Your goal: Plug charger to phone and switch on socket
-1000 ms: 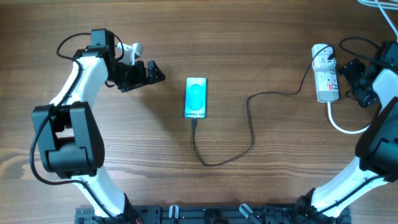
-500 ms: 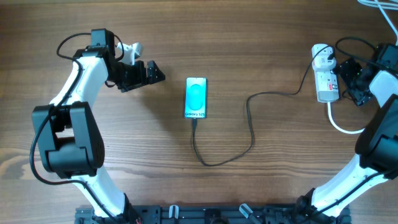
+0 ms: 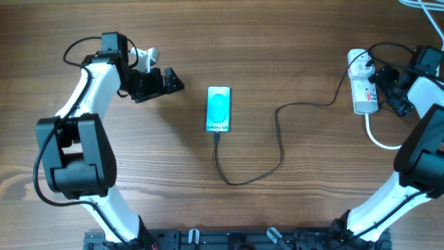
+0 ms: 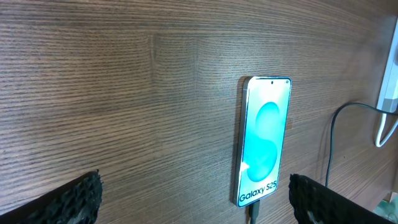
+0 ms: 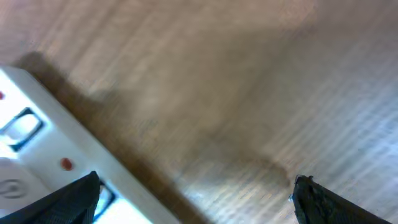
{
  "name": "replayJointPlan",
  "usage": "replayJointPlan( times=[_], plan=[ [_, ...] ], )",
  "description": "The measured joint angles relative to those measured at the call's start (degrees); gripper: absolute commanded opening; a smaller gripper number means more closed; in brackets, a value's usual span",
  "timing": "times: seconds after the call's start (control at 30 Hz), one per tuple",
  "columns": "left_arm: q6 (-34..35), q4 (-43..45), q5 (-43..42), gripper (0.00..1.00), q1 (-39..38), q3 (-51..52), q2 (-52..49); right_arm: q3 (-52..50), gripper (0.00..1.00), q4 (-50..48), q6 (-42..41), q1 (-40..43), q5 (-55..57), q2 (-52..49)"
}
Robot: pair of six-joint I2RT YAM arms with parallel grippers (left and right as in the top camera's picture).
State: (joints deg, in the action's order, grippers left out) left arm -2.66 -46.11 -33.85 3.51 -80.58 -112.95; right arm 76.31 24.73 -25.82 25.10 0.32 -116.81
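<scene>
The phone (image 3: 218, 109) lies flat mid-table, its cyan screen lit; the left wrist view shows the phone (image 4: 264, 140) ahead and to the right. The thin black charger (image 3: 280, 142) runs from the phone's near end in a loop to a plug on the white socket (image 3: 363, 90) at the far right. At the phone's bottom edge the charger (image 4: 254, 214) tip sits in the port. My left gripper (image 3: 173, 80) hangs open, well left of the phone. My right gripper (image 3: 383, 85) is open just right of the socket (image 5: 37, 155), nothing between its fingers.
A thick white cord (image 3: 380, 142) curves from the socket's near end toward my right arm. More white cables (image 3: 424, 12) cross the top right corner. Bare wood lies between the phone and the socket.
My right gripper has shifted left and slightly away, closer to the socket. The left arm, phone and charger have not moved.
</scene>
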Motion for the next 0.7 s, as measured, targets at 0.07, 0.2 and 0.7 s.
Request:
replayJointPlan(
  times=[0.07,0.2,0.7],
  plan=[
    [0.0,0.0,0.0,1.0,-0.02,0.02,0.0,0.02,1.0,-0.5,0.09,-0.66,0.85,0.0],
    [0.0,0.0,0.0,1.0,-0.02,0.02,0.0,0.11,1.0,-0.31,0.59,-0.81,1.44,0.0],
    [0.0,-0.02,0.0,1.0,-0.02,0.02,0.0,1.09,1.0,2.89,0.63,-0.85,1.44,0.02]
  ],
)
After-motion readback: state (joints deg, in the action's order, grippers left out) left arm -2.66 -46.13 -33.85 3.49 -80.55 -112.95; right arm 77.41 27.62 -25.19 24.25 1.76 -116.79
